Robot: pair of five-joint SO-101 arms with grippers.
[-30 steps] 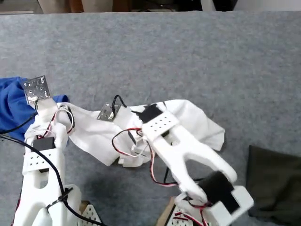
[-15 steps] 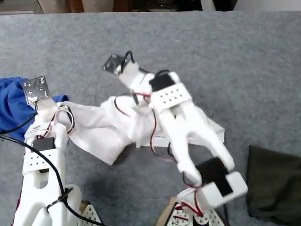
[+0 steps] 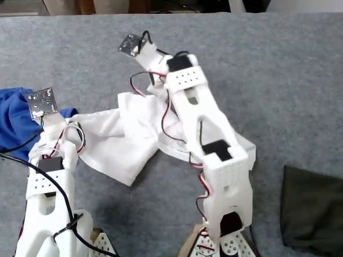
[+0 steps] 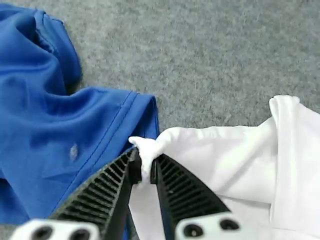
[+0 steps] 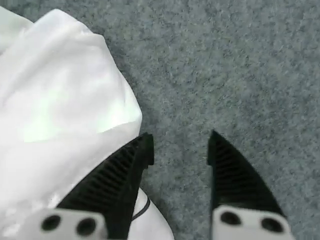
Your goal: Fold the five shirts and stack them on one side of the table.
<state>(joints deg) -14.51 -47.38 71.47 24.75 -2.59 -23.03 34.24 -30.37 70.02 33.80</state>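
- White shirt lies crumpled mid-table.
- My left gripper pinches a bunched corner of it, just beside the blue shirt.
- My right gripper hangs with its jaws apart at the white shirt's far edge.
- Dark garment lies well apart, on my right.

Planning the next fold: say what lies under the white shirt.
Grey table cover surrounds the crumpled white shirt; at its corner pinched by the left gripper, a blue shirt's hem seems to run beneath. The rest is covered.

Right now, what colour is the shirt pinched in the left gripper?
That crumpled shirt is white, clearest in the left wrist view.
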